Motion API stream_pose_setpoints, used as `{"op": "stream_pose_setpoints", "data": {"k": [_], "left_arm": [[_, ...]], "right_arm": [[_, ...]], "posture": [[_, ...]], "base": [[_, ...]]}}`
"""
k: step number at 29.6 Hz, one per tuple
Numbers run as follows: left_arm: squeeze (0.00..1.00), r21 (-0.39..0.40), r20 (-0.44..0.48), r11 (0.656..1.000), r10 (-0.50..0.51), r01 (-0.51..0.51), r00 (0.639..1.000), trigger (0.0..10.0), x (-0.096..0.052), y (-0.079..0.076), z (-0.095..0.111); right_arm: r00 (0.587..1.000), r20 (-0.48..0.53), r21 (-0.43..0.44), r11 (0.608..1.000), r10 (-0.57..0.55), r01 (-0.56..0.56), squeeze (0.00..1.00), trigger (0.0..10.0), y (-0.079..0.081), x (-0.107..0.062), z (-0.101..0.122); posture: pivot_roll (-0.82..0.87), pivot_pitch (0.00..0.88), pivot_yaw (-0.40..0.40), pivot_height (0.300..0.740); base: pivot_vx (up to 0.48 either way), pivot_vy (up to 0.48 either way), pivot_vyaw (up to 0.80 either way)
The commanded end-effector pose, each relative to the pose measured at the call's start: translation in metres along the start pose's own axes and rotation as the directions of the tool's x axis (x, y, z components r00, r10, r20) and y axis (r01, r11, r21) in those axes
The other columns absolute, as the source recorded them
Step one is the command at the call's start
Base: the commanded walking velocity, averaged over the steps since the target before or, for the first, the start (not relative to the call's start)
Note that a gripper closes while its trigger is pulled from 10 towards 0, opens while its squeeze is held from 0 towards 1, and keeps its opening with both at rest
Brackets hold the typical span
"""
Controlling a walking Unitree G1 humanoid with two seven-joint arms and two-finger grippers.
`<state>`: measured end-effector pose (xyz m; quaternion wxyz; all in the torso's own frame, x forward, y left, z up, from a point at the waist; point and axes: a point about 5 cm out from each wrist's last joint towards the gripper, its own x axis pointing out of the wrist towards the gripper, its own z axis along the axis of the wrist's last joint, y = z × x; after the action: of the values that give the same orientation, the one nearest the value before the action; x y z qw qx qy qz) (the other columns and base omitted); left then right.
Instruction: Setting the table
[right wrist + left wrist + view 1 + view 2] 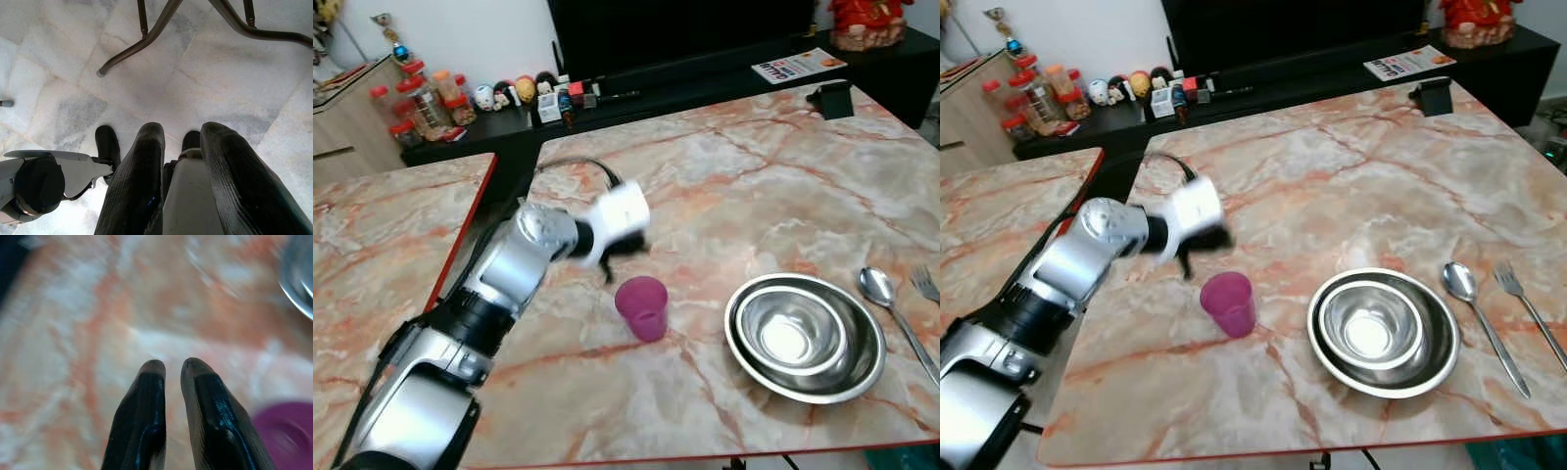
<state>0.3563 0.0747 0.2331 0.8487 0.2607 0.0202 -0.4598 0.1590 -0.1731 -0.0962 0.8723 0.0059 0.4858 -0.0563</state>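
Note:
A purple cup (643,306) stands upright on the marble table (734,176), left of two nested steel bowls (803,336). A spoon (891,308) and a fork (926,285) lie right of the bowls. My left gripper (607,262) hovers just behind and left of the cup, blurred. In the left wrist view its fingertips (151,369) sit almost together with nothing between them, and the cup (286,433) is off to one side. My right gripper (182,128) hangs idle over the floor with its fingers apart.
A second marble table (372,235) with a red edge stands to the left across a narrow gap. A black object (830,98) sits at the far right corner. Behind is a dark cabinet with jars (421,103) and a leaflet (798,66).

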Motion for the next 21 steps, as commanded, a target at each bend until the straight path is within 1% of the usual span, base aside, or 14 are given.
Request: {"op": "stream_pose_setpoints", "data": {"k": [1,2,4,5,8,9,10,11,12,13,14,16,19,21], "left_arm": [[0.00,-0.121,0.118,0.972,0.217,-0.203,0.969,10.0,-0.014,0.027,0.007],[0.00,-0.207,0.167,0.932,0.332,-0.297,0.928,10.0,-0.025,0.037,0.005],[0.00,-0.287,0.184,0.861,0.480,-0.420,0.857,10.0,-0.042,0.047,-0.006],[0.00,-0.287,0.184,0.861,0.480,-0.420,0.857,10.0,-0.042,0.047,-0.006],[0.00,-0.305,0.170,0.812,0.561,-0.498,0.810,10.0,-0.052,0.049,-0.017],[0.00,-0.367,0.133,0.732,0.652,-0.574,0.747,10.0,-0.064,0.049,-0.037],[0.00,-0.367,0.133,0.732,0.652,-0.574,0.747,10.0,-0.064,0.049,-0.037],[0.00,-0.401,0.086,0.651,0.727,-0.644,0.681,10.0,-0.076,0.046,-0.057],[0.00,-0.401,0.086,0.651,0.727,-0.644,0.681,10.0,-0.076,0.046,-0.057],[0.00,-0.440,0.019,0.523,0.818,-0.730,0.575,10.0,-0.095,0.036,-0.086],[0.00,-0.440,0.019,0.523,0.818,-0.730,0.575,10.0,-0.095,0.036,-0.086],[0.00,-0.433,-0.013,0.454,0.861,-0.779,0.509,10.0,-0.103,0.029,-0.100],[0.00,-0.431,-0.034,0.421,0.877,-0.798,0.480,10.0,-0.106,0.026,-0.107],[0.00,-0.432,-0.085,0.358,0.898,-0.828,0.432,10.0,-0.109,0.016,-0.123]], "right_arm": [[1.000,0.001,0.015,1.000,0.013,-0.013,0.00,10.0,0.006,0.000,0.000],[1.000,0.003,0.018,1.000,0.012,-0.012,0.00,10.0,0.006,0.000,-0.001],[1.000,0.007,0.019,1.000,0.013,-0.013,0.00,10.0,0.005,0.000,-0.001],[1.000,0.007,0.019,1.000,0.013,-0.013,0.00,10.0,0.005,0.000,-0.001],[1.000,0.011,0.016,1.000,0.014,-0.015,0.00,10.0,0.004,0.000,-0.001],[1.000,0.014,0.010,1.000,0.016,-0.016,0.00,10.0,0.003,0.000,0.000],[1.000,0.014,0.010,1.000,0.016,-0.016,0.00,10.0,0.003,0.000,0.000],[1.000,0.018,0.004,1.000,0.017,-0.017,0.00,10.0,0.002,0.000,0.001],[1.000,0.018,0.004,1.000,0.017,-0.017,0.00,10.0,0.002,0.000,0.001],[1.000,0.022,-0.011,1.000,0.020,-0.020,0.00,10.0,0.001,0.000,0.002],[1.000,0.022,-0.011,1.000,0.020,-0.020,0.00,10.0,0.001,0.000,0.002],[0.999,0.025,-0.018,1.000,0.021,-0.021,0.00,10.0,0.000,0.000,0.004],[0.999,0.027,-0.018,1.000,0.022,-0.022,0.00,10.0,0.000,0.000,0.004],[0.999,0.035,-0.013,1.000,0.027,-0.026,0.00,10.0,0.000,0.000,0.006]], "posture": [[-0.01,0.000,0.193,0.740],[-0.01,0.000,0.193,0.740],[-0.01,0.000,0.185,0.740],[-0.01,0.000,0.185,0.740],[-0.01,0.000,0.185,0.740],[0.01,0.000,0.162,0.740],[0.01,0.000,0.162,0.740],[0.01,0.000,0.155,0.740],[0.01,0.000,0.155,0.740],[0.01,0.000,0.149,0.740],[0.01,0.000,0.149,0.740],[0.02,0.000,0.145,0.740],[0.02,0.000,0.144,0.740],[0.01,0.000,0.136,0.740]], "base": [[0.000,0.000,0.00],[0.000,0.000,0.00],[0.000,0.000,0.00],[0.000,0.000,0.00],[0.000,0.000,0.00],[0.000,0.000,0.00],[0.000,0.000,0.00],[0.000,0.000,0.00],[0.000,0.000,0.00],[0.000,0.000,0.00],[0.000,0.000,0.00],[0.000,0.000,0.00],[0.000,0.000,0.00],[0.000,0.000,0.00]]}}
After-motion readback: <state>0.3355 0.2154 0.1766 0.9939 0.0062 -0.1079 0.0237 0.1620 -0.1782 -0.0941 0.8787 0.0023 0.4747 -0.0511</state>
